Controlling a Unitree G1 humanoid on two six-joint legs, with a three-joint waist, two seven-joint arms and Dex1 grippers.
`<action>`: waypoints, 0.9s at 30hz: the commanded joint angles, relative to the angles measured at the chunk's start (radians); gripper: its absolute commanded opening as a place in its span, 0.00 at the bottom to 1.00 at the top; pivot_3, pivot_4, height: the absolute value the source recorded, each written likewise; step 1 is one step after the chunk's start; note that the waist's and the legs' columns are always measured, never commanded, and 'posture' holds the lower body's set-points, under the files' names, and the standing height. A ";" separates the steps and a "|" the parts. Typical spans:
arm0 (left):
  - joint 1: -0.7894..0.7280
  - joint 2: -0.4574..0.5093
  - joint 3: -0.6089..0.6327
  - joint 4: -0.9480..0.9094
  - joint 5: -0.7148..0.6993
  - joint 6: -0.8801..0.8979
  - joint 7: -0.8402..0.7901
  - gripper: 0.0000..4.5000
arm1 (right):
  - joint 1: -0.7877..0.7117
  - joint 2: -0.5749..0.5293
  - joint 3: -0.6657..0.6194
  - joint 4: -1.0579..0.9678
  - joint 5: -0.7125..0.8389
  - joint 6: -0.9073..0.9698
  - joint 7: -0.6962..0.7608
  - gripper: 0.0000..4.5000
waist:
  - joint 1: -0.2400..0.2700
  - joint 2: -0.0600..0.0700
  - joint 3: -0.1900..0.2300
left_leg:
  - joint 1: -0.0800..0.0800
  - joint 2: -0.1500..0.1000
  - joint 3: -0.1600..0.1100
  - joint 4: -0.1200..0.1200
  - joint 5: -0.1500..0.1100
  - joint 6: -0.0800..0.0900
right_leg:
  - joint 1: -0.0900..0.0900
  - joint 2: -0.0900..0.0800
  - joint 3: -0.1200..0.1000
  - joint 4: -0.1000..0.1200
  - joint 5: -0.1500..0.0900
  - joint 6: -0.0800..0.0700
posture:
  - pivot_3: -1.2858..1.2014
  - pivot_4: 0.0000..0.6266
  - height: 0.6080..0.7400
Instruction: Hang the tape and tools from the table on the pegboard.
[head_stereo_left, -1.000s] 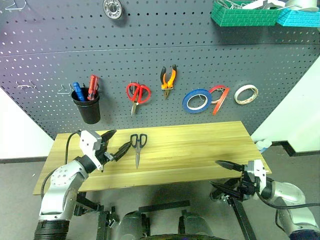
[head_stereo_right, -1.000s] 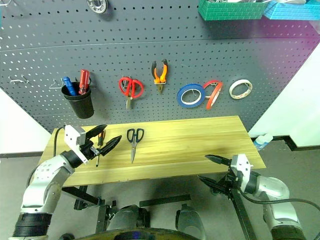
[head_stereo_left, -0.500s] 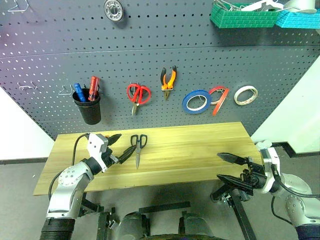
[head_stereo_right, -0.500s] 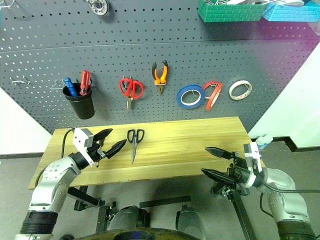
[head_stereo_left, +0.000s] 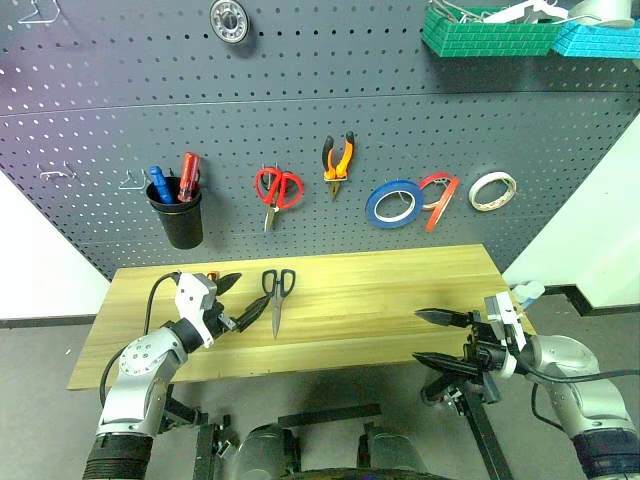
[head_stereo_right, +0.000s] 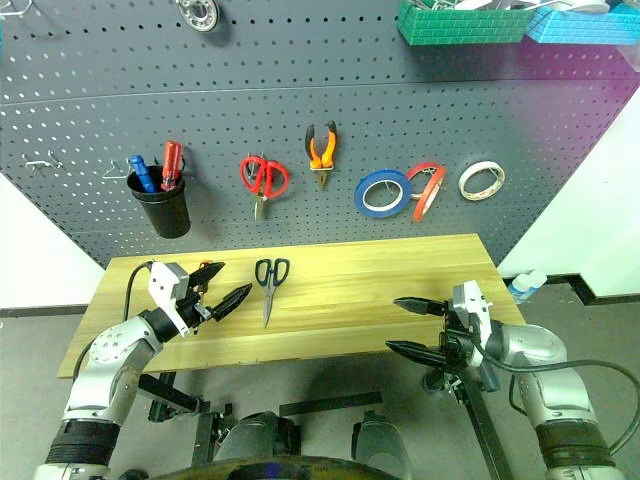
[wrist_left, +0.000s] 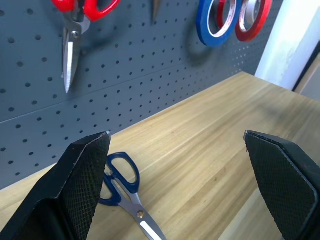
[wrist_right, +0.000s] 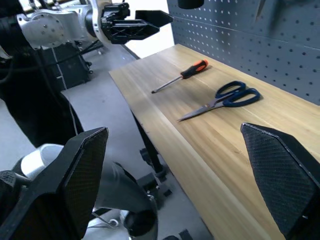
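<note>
Blue-handled scissors (head_stereo_left: 276, 290) lie on the wooden table (head_stereo_left: 380, 300) with the blades towards me. A screwdriver (wrist_right: 182, 76) with an orange-and-black handle lies to their left, by my left gripper (head_stereo_left: 250, 290), which hovers open and empty above the table's left part. My right gripper (head_stereo_left: 416, 335) is open and empty off the table's front right edge, pointing left. On the pegboard (head_stereo_left: 300, 80) hang the orange-and-black pliers (head_stereo_left: 337, 158) and the red tape (head_stereo_left: 438, 195). The left wrist view shows the scissors (wrist_left: 120, 180) just past the fingers.
Also on the board are red scissors (head_stereo_left: 277, 188), a blue roll (head_stereo_left: 392, 202), a white roll (head_stereo_left: 492, 190) and a black cup (head_stereo_left: 180, 215) with red and blue screwdrivers. Green (head_stereo_left: 490, 30) and blue (head_stereo_left: 600, 35) bins sit top right. Empty hooks (head_stereo_left: 60, 172) are far left.
My left gripper has sunk a little towards the table beside the screwdriver. My right gripper has shifted left and slightly up along the table's front edge. Both stay open.
</note>
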 joint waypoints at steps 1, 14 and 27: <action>-0.024 0.000 0.004 -0.010 0.004 -0.027 -0.001 1.00 | -0.031 -0.017 -0.024 0.011 0.031 0.012 0.044 0.99 | 0.000 0.000 0.000 | 0.000 0.000 0.000 0.000 0.000 0.000 | 0.000 0.000 0.000 0.000 0.000 0.000 | 0.50 0.00 1.00; 0.010 -0.012 0.012 -0.055 0.006 -0.029 0.036 1.00 | 0.133 0.138 -0.088 -0.234 0.049 -0.058 -0.200 0.99 | 0.002 0.000 -0.003 | 0.000 0.000 0.000 0.000 -0.002 -0.003 | 0.000 0.000 0.000 0.000 0.000 0.001 | 0.51 0.00 1.00; -0.036 -0.011 -0.010 -0.035 0.015 -0.016 0.031 1.00 | 0.127 -0.010 -0.129 -0.189 0.094 -0.037 -0.052 0.99 | 0.003 -0.001 -0.005 | 0.000 -0.001 0.000 0.001 -0.002 -0.001 | 0.001 0.000 0.000 0.000 -0.001 -0.002 | 0.51 0.00 1.00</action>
